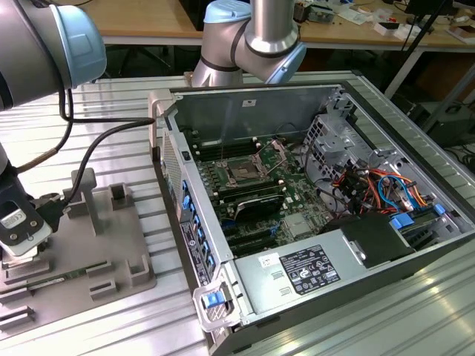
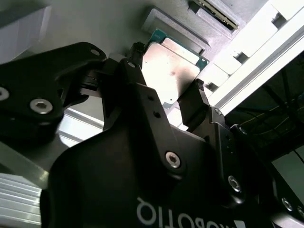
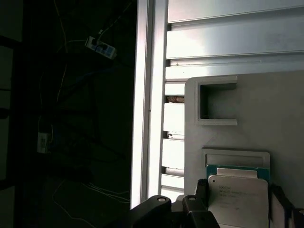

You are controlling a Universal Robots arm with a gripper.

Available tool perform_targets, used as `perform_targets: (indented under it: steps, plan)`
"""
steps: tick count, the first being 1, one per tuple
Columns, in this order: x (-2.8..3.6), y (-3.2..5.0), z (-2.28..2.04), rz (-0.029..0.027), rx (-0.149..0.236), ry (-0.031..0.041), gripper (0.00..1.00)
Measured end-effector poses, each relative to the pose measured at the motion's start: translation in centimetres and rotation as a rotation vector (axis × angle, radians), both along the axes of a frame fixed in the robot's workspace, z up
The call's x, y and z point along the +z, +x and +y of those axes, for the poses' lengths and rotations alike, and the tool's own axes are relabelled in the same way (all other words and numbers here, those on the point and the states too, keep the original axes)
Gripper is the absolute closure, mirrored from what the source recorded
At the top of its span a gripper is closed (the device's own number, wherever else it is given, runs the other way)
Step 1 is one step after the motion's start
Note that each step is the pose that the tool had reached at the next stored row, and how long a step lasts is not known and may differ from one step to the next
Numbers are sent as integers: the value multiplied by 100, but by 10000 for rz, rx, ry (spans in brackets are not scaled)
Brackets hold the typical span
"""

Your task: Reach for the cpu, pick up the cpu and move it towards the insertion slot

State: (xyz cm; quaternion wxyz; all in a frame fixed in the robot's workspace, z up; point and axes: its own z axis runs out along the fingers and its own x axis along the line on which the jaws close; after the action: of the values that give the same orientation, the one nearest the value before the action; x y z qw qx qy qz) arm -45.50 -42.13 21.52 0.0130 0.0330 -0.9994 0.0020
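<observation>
The cpu [image 2: 173, 71] [image 3: 240, 202], a silvery square plate with a green rim, is held between my fingers at the grey tray [image 1: 111, 252]. My gripper [image 2: 167, 75] [image 3: 240, 204] [image 1: 16, 248] is low over the tray at the exterior view's far left. One of its dark fingers [image 2: 195, 102] presses on one edge of the cpu and the other sits on the opposite edge, with no gap showing. The insertion slot [image 1: 245, 170], a silver-framed socket with a dark centre, sits on the green board inside the open computer case, near the exterior view's middle.
The case's near wall [image 1: 178, 170] stands between the tray and the socket. A memory stick [image 2: 213, 9] lies in the tray close to the cpu. Raised tray holders [image 1: 87, 196] stand nearby. The table's edge [image 3: 149, 95] runs close beside the tray. A black cable [image 1: 104, 141] hangs from the arm.
</observation>
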Motion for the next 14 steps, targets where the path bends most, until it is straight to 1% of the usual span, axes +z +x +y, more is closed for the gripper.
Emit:
perform_targets:
  steps: [9, 12, 14]
  plan:
    - [9, -1, 0, 3, -1, -2, 45]
    - [31, -1, 0, 4, 0, -2, 45]
    - [58, -1, 0, 4, 0, -3, 45]
